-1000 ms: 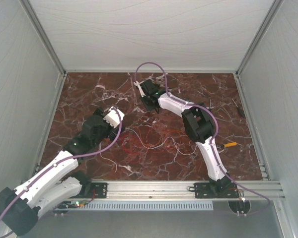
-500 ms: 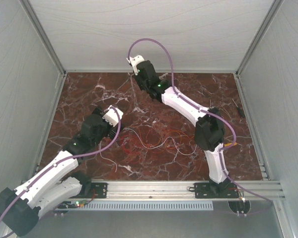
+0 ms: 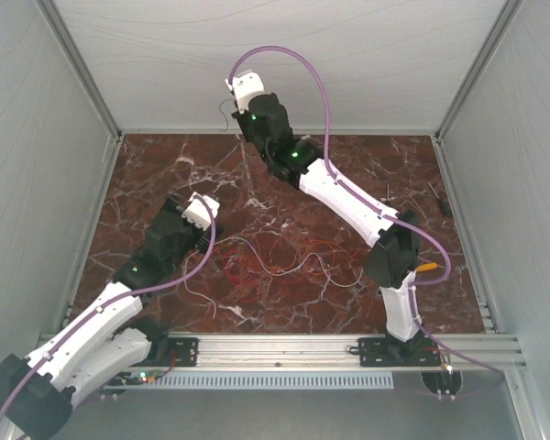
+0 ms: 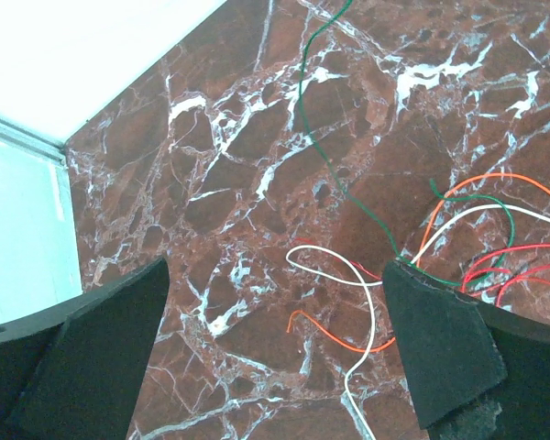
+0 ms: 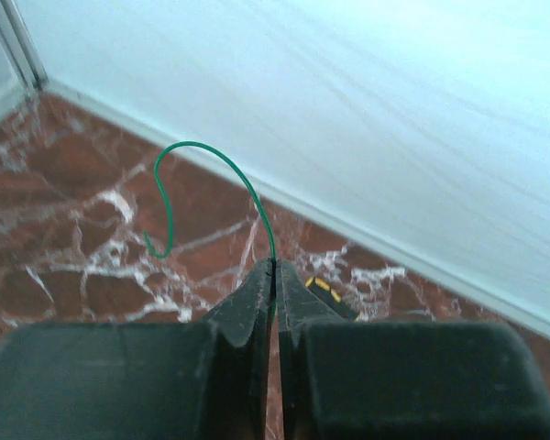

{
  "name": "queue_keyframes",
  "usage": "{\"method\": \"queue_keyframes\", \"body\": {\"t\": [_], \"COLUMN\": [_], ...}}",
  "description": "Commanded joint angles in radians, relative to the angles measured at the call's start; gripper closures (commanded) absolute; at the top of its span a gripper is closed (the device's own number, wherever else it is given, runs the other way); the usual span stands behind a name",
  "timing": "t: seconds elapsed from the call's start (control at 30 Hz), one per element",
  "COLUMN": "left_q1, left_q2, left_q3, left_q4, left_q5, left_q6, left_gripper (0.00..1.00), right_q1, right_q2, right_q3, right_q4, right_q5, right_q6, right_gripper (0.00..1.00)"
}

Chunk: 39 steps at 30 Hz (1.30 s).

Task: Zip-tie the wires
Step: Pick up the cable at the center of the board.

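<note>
The wires (image 3: 277, 259) lie as a loose tangle of thin red, orange and white strands mid-table. My left gripper (image 3: 194, 229) hovers over their left end, open, with white (image 4: 378, 307) and orange (image 4: 335, 337) strands on the marble between its fingers (image 4: 440, 348), untouched. A green wire (image 4: 316, 137) runs from the tangle toward the back. My right gripper (image 3: 240, 115) is raised at the back wall, shut on that green wire (image 5: 211, 156), whose free end curls left from the tips (image 5: 275, 268). The zip tie is out of view.
An orange-handled tool (image 3: 425, 268) lies beside the right arm's lower link. A dark tool (image 3: 437, 197) lies near the right wall, and a black-and-yellow object (image 5: 325, 289) on the marble below the right gripper. Enclosure walls (image 3: 495, 183) ring the marble table (image 3: 147, 174).
The right arm has stretched out and risen from mid-table toward the back wall, still shut, carrying the green wire up. The left arm has barely moved.
</note>
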Motion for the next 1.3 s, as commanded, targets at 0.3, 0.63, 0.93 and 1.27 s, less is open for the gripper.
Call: {"method": "queue_keyframes", "body": {"t": [0.3,0.63,0.93,1.27], "left_q1": [0.037,0.112,0.233,0.264], "left_q2": [-0.015,-0.019,0.178,0.328], "left_q3": [0.017,-0.008,0.071,0.125], "left_q4": [0.095,0.167,0.164,0.15], "left_q5": [-0.022,0.286,0.567,0.583], "left_q6": [-0.075,-0.245,-0.432,-0.599], "left_gripper": [0.0,0.01,0.08,0.26], "right_q1": [0.011,0.02,0.022,0.01], "right_q2": [-0.053,-0.045,-0.207,-0.24], "right_q3": [0.117,0.201,-0.121,-0.129], "right_q4": [0.432,0.436,0.508,0.48], "right_q5": [0.147,0.149,0.162,0.172], "right_q6": [0.0,0.092,0.134,0.134], "right_gripper": [1.0,1.0,1.0,1.0]}}
